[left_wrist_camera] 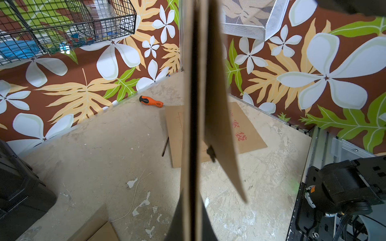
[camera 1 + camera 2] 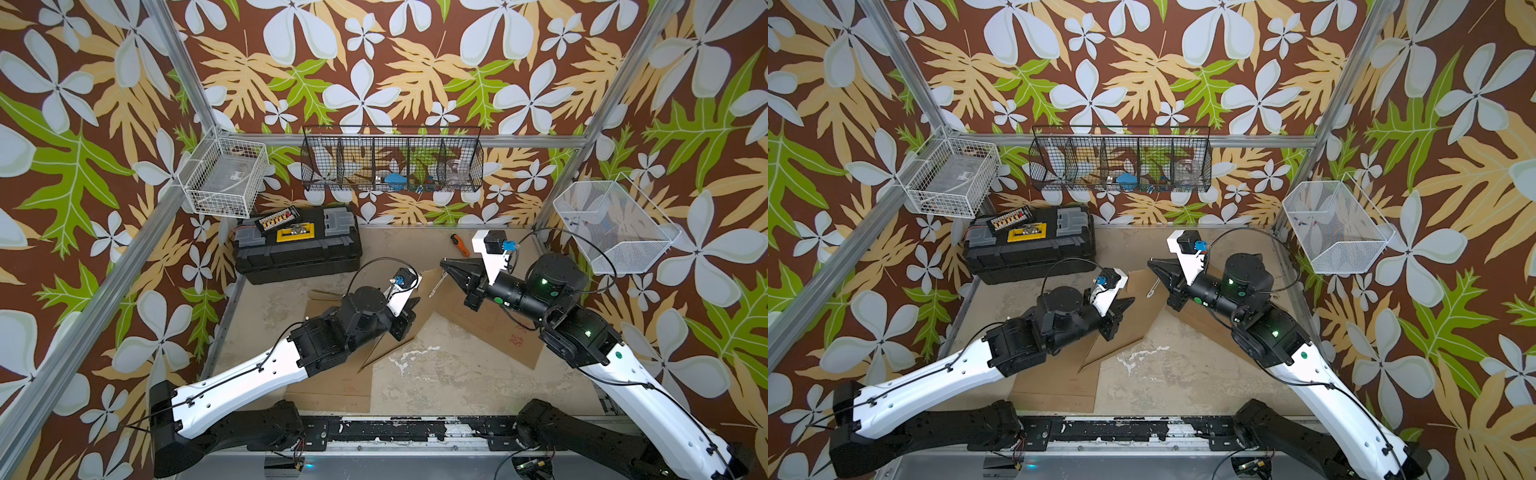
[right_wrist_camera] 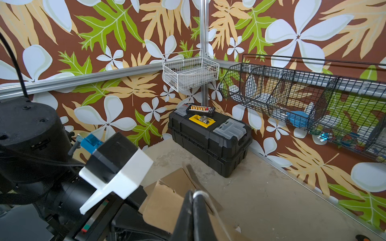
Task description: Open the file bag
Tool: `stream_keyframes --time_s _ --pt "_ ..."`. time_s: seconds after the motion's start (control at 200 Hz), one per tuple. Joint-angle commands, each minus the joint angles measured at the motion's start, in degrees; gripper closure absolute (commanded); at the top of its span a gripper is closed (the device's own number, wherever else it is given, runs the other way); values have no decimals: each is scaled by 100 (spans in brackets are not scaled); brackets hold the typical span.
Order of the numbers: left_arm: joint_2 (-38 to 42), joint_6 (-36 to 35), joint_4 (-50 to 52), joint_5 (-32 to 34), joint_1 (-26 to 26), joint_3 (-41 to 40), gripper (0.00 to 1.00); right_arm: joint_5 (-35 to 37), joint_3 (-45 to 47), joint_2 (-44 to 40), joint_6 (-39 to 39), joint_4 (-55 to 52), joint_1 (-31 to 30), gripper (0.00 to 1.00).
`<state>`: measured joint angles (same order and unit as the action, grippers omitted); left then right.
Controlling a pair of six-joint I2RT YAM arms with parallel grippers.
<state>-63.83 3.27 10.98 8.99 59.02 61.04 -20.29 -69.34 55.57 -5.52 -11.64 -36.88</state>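
While the left tool (image 2: pixel 1122 305) clamps narrow on the edge of the file bag (image 2: pixel 1140 311), the bag stands tilted up on its side about the middle of the counter (image 2: pixel 436 374), one lower corner down near the counter top. The right tool (image 2: pixel 446 262) is pinched shut on the white string (image 3: pixel 201 194), which runs as a thin line from its tips back toward the bag's top.

From the left wrist, the flap (image 1: pixel 221 125) hangs apart from the bag's body, with the dark button (image 1: pixel 211 153) showing on its inner edge. So the tie looks undone, or nearly so, and the mouth is only partly parted. What is left, I judge, is to draw the string clear and swing the flap fully back so that the opening shows.

Two more brown bags lie flat: one with red characters (image 1: pixel 246 129) toward the right edge under the right arm, another (image 2: pixel 332 390) near the front edge under the left arm. An orange screwdriver (image 2: pixel 459 244) lies by the back edge, and a black toolbox (image 2: pixel 297 245) sits in the back left corner.
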Motion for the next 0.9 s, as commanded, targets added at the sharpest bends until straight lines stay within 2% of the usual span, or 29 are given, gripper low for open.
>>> stream_keyframes --time_s 0.0,0.26,0.896 --pt "12 -28 44 -64 6 59 100 139 -25 -21 25 196 -3 100" --pt "11 -37 59 -72 6 68 100 734 6 -115 -17 258 -3 100" --pt "250 67 -25 52 5 -94 100 3101 212 -286 -175 -341 -3 100"
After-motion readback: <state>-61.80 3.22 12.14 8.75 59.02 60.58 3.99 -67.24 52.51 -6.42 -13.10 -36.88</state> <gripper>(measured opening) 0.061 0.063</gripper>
